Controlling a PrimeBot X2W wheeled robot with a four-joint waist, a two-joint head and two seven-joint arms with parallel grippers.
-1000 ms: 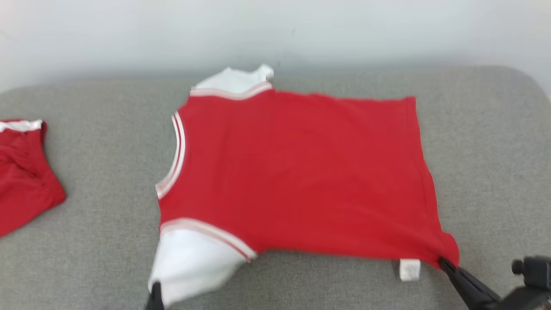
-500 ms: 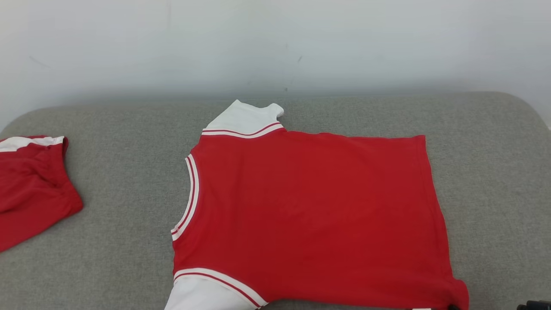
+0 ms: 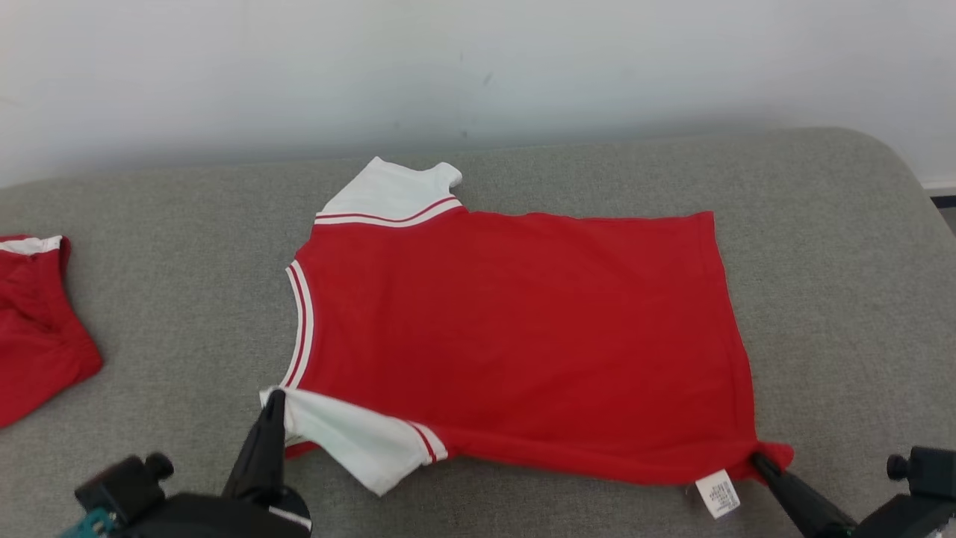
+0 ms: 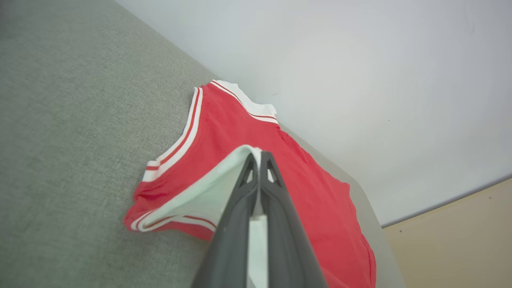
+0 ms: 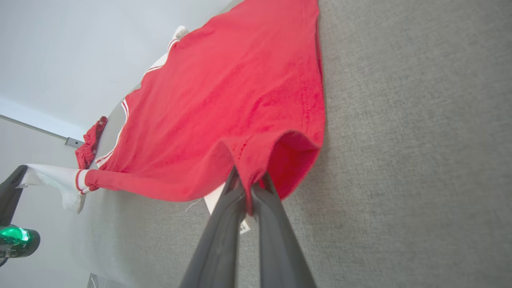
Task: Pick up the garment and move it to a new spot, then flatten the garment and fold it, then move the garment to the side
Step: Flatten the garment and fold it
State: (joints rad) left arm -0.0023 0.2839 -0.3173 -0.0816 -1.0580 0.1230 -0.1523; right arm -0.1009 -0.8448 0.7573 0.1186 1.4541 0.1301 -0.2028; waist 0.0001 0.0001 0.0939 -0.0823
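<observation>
The red garment (image 3: 515,344) lies spread on the grey cushion (image 3: 149,246), collar toward 9 o'clock, hem toward 3. A second ago its near white sleeve (image 3: 358,441) trailed toward 6. Now the cuff sits up beside the collar's end, with the left gripper (image 3: 275,396) clamped on it. The right gripper (image 3: 756,457) is clamped on the hem corner at 5 o'clock. The head camera shifted, so the body may not have moved. The right wrist view shows that corner lifted into a loop. The head view takes in another red piece (image 3: 37,329) at 9 o'clock.
</observation>
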